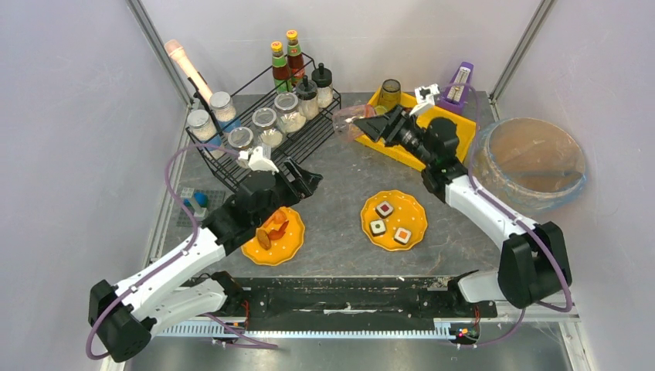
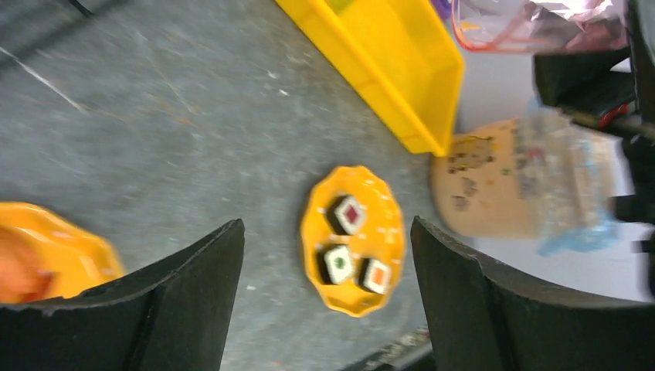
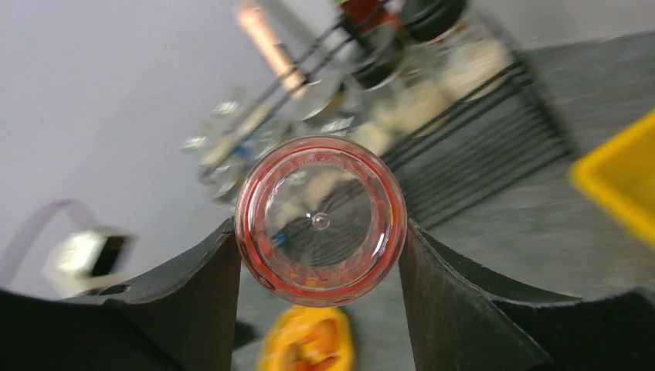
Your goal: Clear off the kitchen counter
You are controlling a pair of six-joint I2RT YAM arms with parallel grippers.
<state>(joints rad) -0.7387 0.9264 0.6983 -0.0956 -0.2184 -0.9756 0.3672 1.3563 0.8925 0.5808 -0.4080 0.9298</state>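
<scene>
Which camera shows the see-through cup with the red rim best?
The right wrist view: the cup fills the middle, held in the right pincer. The top view shows it small; the left wrist view catches only a blurry bit at its top edge.

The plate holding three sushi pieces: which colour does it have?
The plate is orange-yellow; the top external view shows it best.

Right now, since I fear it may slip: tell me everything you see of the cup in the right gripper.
The cup is clear plastic with a red tint, round, and looks empty. It is tipped on its side, base toward the wrist camera, off the counter, beside the yellow tray. The right gripper holds it, one finger against each side.
</scene>
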